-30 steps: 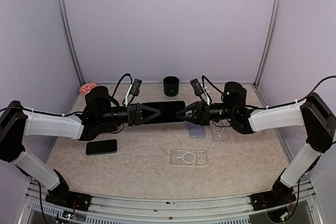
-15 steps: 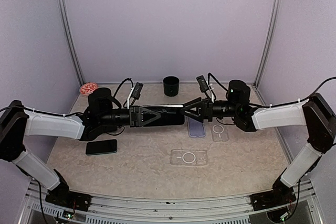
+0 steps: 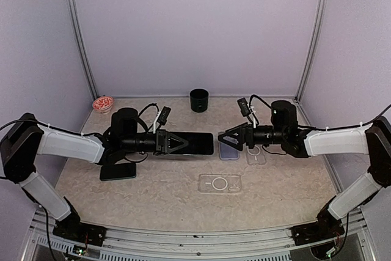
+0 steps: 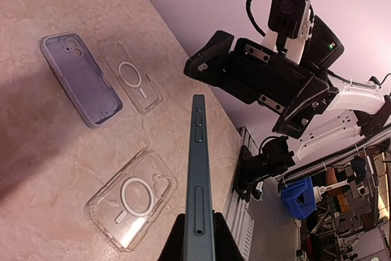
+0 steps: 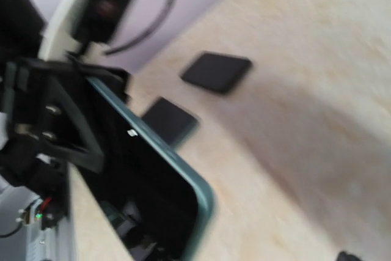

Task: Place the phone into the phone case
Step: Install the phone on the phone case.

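Note:
My left gripper (image 3: 175,143) is shut on the left end of a dark green phone (image 3: 194,143), holding it level above the table. In the left wrist view the phone (image 4: 198,175) shows edge-on between my fingers. My right gripper (image 3: 223,137) stands open just right of the phone's free end, apart from it. Three phone cases lie on the table: a clear one (image 3: 220,183) toward the front, a purple one (image 3: 229,150) under the right gripper, and another clear one (image 3: 256,154). The right wrist view is blurred and shows the phone (image 5: 153,194) close up.
A second black phone (image 3: 118,171) lies flat below my left arm. A black cup (image 3: 199,99) stands at the back centre, and a small red bowl (image 3: 102,102) sits at the back left. Light purple walls close off the table on three sides.
My right gripper has opened, let go of the phone's right end and drawn back to the right. My left gripper keeps the phone and has sunk slightly.

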